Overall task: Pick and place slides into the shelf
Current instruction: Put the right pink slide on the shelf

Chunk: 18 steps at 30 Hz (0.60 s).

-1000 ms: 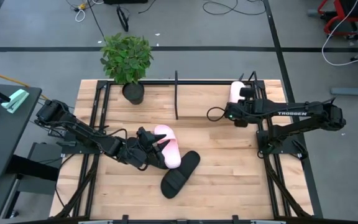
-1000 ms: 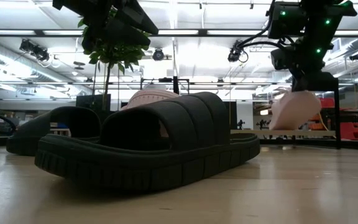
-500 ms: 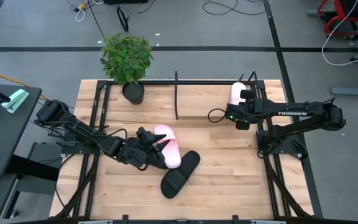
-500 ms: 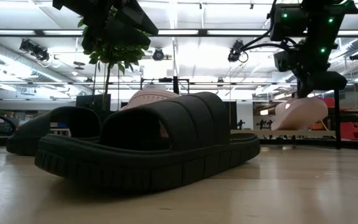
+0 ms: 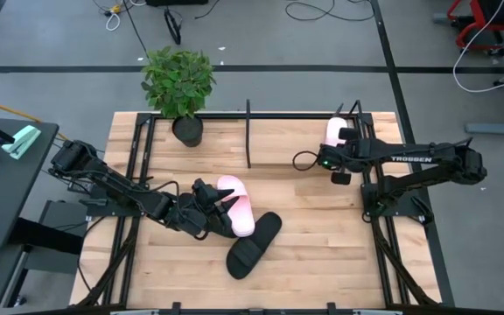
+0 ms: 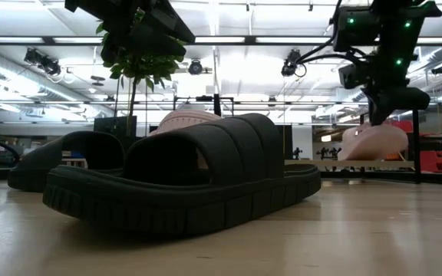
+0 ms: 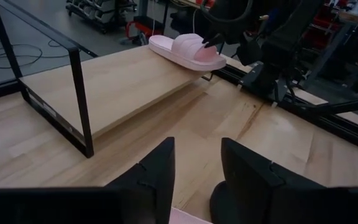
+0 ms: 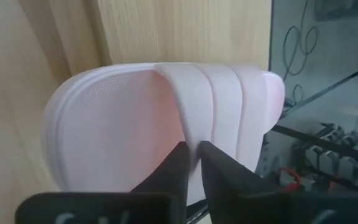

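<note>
One pale pink slide [image 5: 332, 131] lies at the right end of the shelf [image 5: 287, 140], a raised wooden board in a thin black rod frame along the table's far side. My right gripper [image 5: 340, 140] is just starting to open on it. The second pink slide [image 5: 239, 210] rests sole-down mid-table between two black slides [image 5: 254, 245] [image 6: 67, 157]. My left gripper [image 7: 196, 162] is open and hovers over that pink slide, facing the shelf. My right gripper still has the near edge of the pink slide's wide strap [image 8: 188, 134] between its two fingers [image 8: 219, 171], coming from above and slanting down. The slide [image 7: 188, 51] sits nearly level, sole on or just above the shelf board; which, I cannot tell.
A potted plant [image 5: 180, 87] stands at the table's far left corner, beside the shelf. A black rod frame stands at the shelf's left end. Dark rails [image 5: 383, 219] run along both table sides. Bare shelf board stretches left of the placed slide [image 7: 117, 87].
My right gripper has gone down and slightly toward the table's right, and is just starting to open. The pink slide it held hung tilted, one end low; it has tipped level and come down to the shelf board. The left arm has kept still.
</note>
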Tool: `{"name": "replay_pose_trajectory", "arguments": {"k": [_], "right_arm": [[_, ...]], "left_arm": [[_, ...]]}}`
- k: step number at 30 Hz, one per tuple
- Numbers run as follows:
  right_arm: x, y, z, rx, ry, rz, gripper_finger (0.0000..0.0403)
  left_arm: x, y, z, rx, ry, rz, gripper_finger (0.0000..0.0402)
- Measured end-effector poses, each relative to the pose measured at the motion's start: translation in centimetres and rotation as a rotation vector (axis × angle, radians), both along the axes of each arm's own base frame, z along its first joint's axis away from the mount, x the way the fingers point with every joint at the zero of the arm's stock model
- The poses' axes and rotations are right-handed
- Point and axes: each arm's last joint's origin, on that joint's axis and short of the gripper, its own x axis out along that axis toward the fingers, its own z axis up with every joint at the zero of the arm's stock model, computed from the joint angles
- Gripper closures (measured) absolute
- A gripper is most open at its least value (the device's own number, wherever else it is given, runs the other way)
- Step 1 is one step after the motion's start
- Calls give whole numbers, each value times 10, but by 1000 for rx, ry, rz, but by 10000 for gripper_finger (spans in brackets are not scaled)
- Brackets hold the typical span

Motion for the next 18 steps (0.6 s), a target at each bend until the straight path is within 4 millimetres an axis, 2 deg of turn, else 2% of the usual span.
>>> {"name": "replay_pose_trajectory", "arguments": {"k": [10, 18], "right_arm": [[-7, -7, -1, 70, 27, -53, 331], [-7, -6, -2, 124, 14, -47, 317]], "left_arm": [[-1, 1, -2, -18, 8, 11, 260], [-1, 1, -3, -22, 8, 12, 271]]}}
